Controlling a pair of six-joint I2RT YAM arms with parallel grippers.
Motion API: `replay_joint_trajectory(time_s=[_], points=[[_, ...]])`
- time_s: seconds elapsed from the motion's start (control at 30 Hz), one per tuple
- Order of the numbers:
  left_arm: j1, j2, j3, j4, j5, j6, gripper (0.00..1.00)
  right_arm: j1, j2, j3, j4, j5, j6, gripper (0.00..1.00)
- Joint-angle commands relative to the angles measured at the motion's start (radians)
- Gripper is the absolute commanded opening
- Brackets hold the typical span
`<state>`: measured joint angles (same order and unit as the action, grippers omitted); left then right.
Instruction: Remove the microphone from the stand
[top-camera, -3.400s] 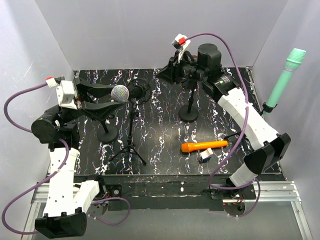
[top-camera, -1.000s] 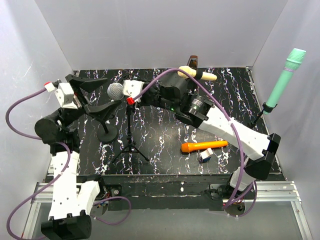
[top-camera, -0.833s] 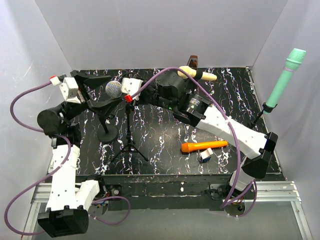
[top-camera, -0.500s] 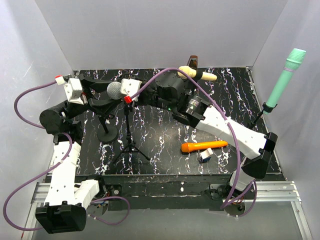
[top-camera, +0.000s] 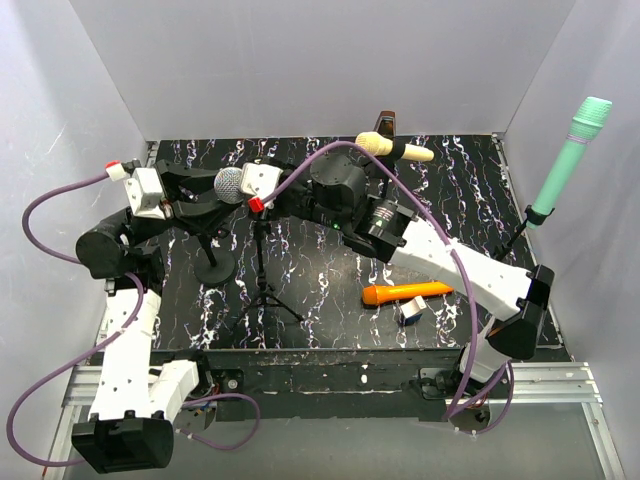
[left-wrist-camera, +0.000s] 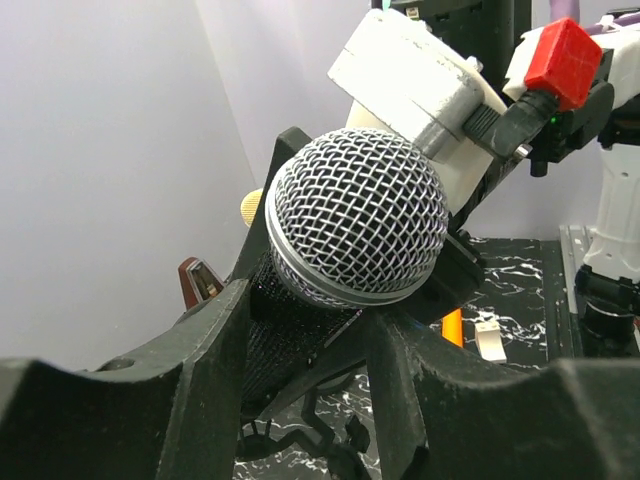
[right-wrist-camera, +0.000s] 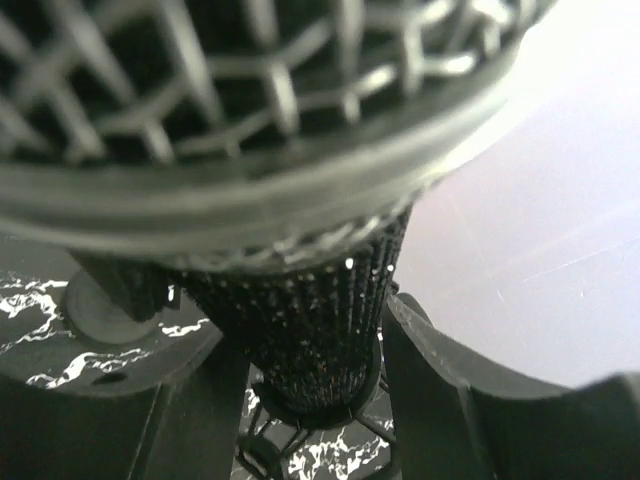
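The removal is not yet done: the black-bodied microphone with a silver mesh head (top-camera: 231, 184) sits in the clip of the thin black tripod stand (top-camera: 262, 292), toward the rear left corner of the black marbled surface (top-camera: 330, 262). Both arms meet at it. The left hand (left-wrist-camera: 305, 340) is clenched on the black body just under the mesh head, a finger against each side in its wrist view. The right hand (right-wrist-camera: 300, 395) straddles the same body; whether it grips or merely flanks it I cannot tell (its camera sits so close that mesh fills most of the view). So the approach and one grasp look finished; what is left, I judge, is drawing the microphone free of the clip without tipping the stand, then carrying it clear
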<state>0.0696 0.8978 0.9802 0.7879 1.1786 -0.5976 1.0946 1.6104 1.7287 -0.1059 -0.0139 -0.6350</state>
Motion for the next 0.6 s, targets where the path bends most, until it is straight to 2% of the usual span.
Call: replay_joint_trajectory(time_s=[0.0, 0.33, 0.57], points=[[-0.019, -0.077, 0.005, 0.068, 0.024, -0.091, 0.0, -0.013, -0.013, -0.066, 0.009, 0.089, 0.001, 0.61], [-0.008, -0.18, 0.072, 0.033, 0.042, -0.117, 0.0, -0.016, -0.009, -0.216, 0.17, 0.187, -0.109, 0.64], [0.012, -0.296, 0.094, -0.13, 0.055, -0.025, 0.0, -0.016, -0.047, -0.356, 0.282, 0.226, -0.177, 0.66]])
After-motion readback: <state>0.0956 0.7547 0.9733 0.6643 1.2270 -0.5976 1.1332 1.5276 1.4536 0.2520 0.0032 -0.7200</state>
